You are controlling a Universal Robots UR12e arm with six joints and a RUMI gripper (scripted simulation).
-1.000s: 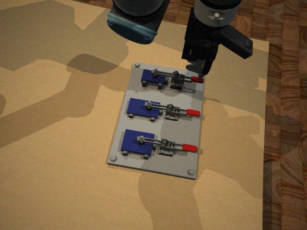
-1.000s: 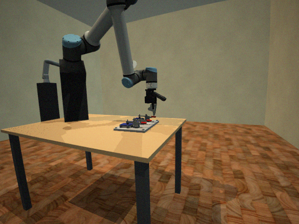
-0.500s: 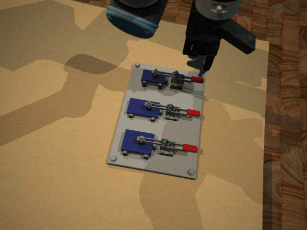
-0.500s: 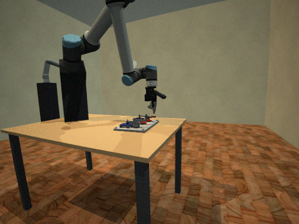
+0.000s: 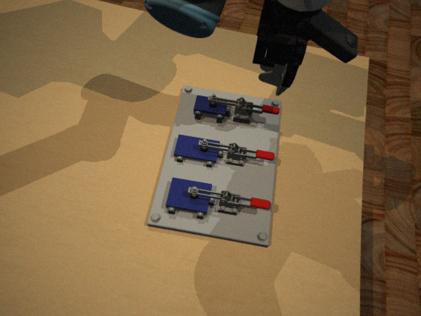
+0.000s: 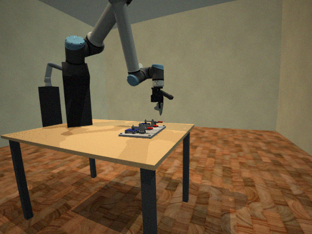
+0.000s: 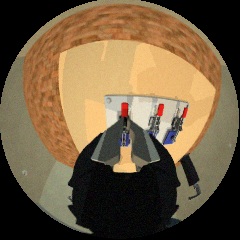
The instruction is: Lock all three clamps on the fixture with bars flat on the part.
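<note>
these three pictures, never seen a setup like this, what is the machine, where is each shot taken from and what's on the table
The machine is a single jointed robot arm standing on a dark pedestal at the back of a wooden table. At its tip is a two-finger gripper, shut and holding nothing, hanging above the table.

The first picture looks down from overhead, the second from across the room, and the round third one from a camera on the wrist, looking past the fingers.

On the table lies a grey fixture plate with three toggle clamps. Each has a red handle and a metal bar reaching over a blue part. All three handles lie low; whether they are truly locked cannot be told.
</note>
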